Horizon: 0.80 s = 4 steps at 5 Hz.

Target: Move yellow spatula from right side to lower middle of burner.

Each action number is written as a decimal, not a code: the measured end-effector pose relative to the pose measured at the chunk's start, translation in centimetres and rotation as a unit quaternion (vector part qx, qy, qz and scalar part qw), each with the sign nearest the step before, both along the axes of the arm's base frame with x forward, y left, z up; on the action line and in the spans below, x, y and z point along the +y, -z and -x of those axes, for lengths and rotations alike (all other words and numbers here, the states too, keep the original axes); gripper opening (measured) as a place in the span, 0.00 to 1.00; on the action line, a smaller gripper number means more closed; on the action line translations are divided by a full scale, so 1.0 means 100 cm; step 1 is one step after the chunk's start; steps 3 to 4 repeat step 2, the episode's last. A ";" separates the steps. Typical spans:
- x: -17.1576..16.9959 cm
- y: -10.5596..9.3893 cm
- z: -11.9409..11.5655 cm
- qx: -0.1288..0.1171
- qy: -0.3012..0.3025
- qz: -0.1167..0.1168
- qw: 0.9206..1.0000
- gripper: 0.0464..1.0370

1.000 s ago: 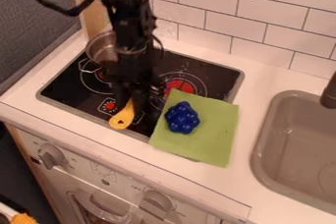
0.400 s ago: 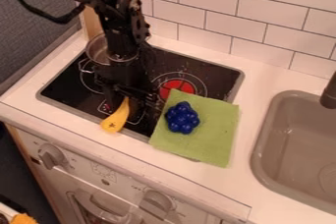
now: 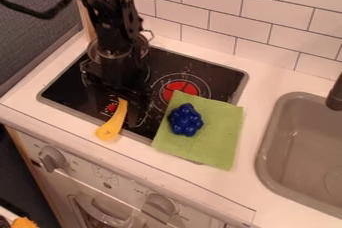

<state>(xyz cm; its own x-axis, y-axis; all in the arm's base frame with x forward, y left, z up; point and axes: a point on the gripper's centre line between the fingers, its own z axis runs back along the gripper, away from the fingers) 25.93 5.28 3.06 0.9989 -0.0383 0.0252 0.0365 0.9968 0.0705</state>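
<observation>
The black arm (image 3: 113, 17) is cut off at the top. It hides much of the metal pot (image 3: 95, 54), near the back left corner of the surface (image 3: 260, 79). The dark pincer (image 3: 133, 97) blends into the black stove top (image 3: 207, 69), so its shape is hard to see. The green cloth (image 3: 217, 132) covers a bit of the stove top. At the surface's right end, the sink (image 3: 275, 137) and tap (image 3: 334, 94) are cut off.

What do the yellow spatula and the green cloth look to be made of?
The yellow spatula looks like smooth plastic, judging by its even, saturated colour, though painted wood is possible. The green cloth seems a thin, matte woven fabric or felt, lying flat without shine.
</observation>
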 end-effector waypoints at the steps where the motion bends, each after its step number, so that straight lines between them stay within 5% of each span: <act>1: -0.002 -0.003 0.001 0.000 0.000 0.003 1.000 0.96; 4: -0.003 -0.003 0.003 0.002 0.002 0.007 1.000 0.96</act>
